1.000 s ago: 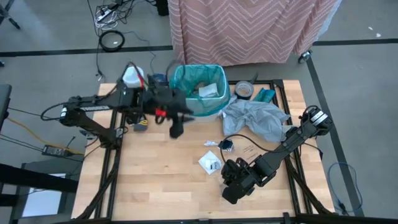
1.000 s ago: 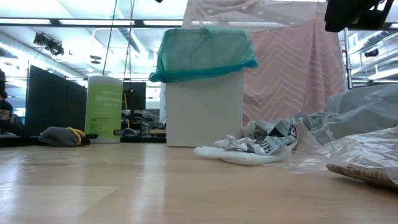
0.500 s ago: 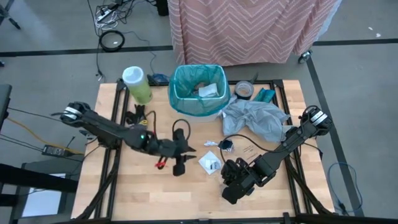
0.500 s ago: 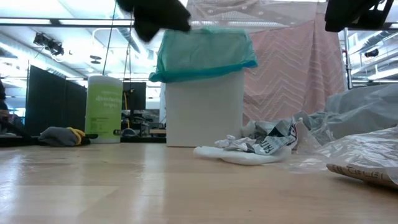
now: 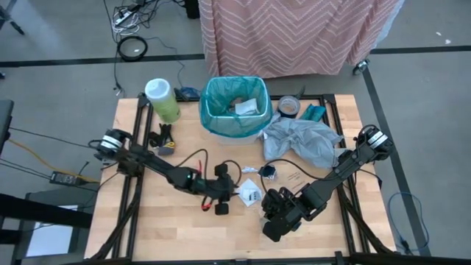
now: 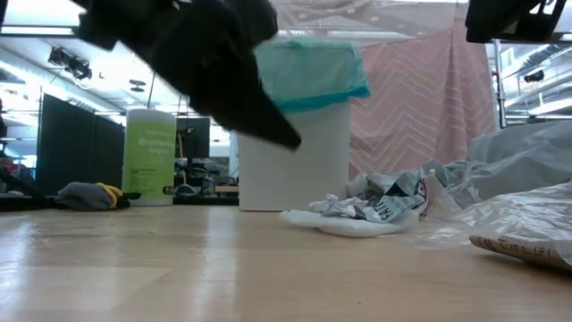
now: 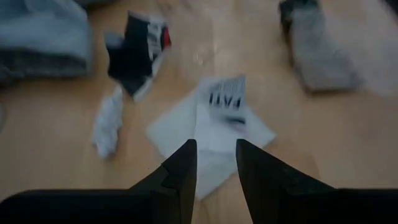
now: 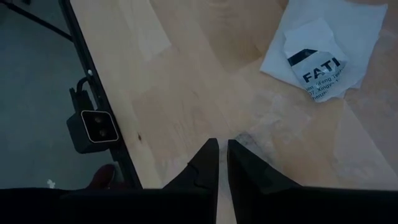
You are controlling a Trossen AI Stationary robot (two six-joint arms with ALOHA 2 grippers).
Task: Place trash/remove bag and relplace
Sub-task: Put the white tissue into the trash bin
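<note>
At the table's far left corner you have a green canister, with a small dark-and-yellow clutter just in front of it; neither belongs to the job.

Your left gripper is reached out low over the middle of the table, fingers pointing toward the right side. Its jaws stand a little apart with nothing between them. In the left wrist view they bracket the white printed wrapper, so you appear lined up to pick that piece next. The wrapper lies flat on the wood just beside the fingertips, not touching them as far as I can tell. It is roughly square with no real long axis; one corner points at the gripper.

Beyond it, more trash lies loose: a small white crumpled scrap and a dark blue scrap, near each other.

At the far edge, centre, the white bin stands upright wearing the teal bag, its mouth folded over the rim and open upward. Some paper already sits inside, which suits dropping litter straight down.

To the right of the bin, a pale grey plastic bag lies crumpled in a heap.

Your right gripper waits over the near edge, right of centre, jaws closed and empty, clear of the left arm's path.
</note>
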